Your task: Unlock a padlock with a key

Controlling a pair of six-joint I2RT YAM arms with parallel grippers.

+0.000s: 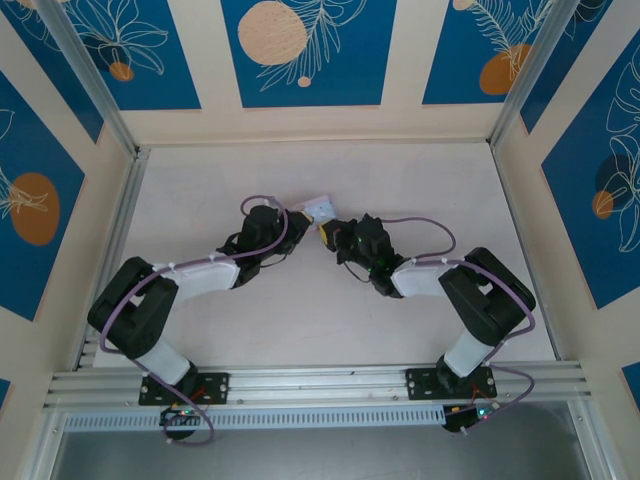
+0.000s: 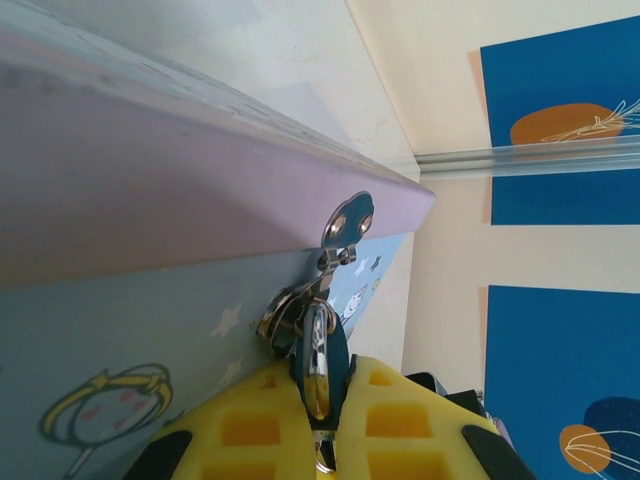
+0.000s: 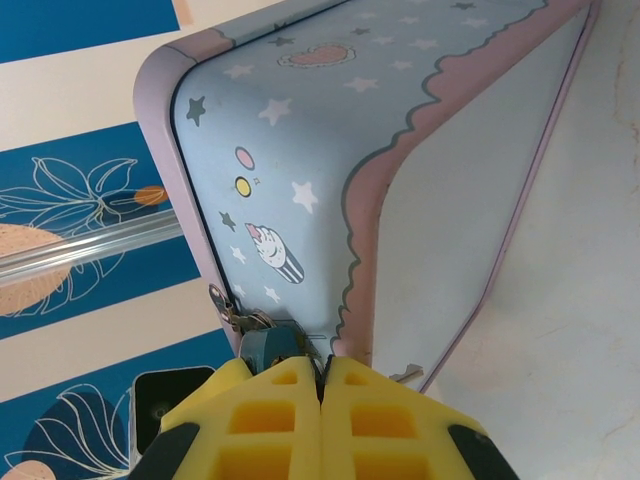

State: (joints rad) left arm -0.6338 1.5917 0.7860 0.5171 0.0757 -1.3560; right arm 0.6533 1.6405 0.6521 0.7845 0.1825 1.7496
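- The left claw [image 2: 318, 388], at the bottom of the left wrist view, is clamped on the padlock [image 2: 336, 356]. The dark body sits between the yellow pads.
- The padlock hangs from the hasp [image 2: 347, 218] on the edge of the tin [image 2: 150, 320], at mid-frame just above the pads.
- The right claw [image 3: 320, 378], at the bottom of the right wrist view, has its pads pressed together. The padlock shows there just above its left pad, at the tin's lower corner.
- The key cannot be made out. If the right claw has it, it is hidden between the pads, and I cannot tell whether its tip has reached the keyhole.
- In the top view both claws meet at the tin, centre frame and a little above the middle.
- Judged step: seating the key in the padlock and turning it.
- To do it well, the left claw should hold firm, so that the body neither swings on the hasp nor twists with the key.
- Line the key up with the keyhole before pushing. The parts are small, so a slight tilt would likely jam it or make it skid off the face.
- Push in gently along the padlock's long axis, and turn only once the key is fully in.
- Turn by rolling the right wrist with a tight grip, because a thin key can slip between soft pads.
- Risks: the tin may shift on the table under the push, or the key may slide in the grip.
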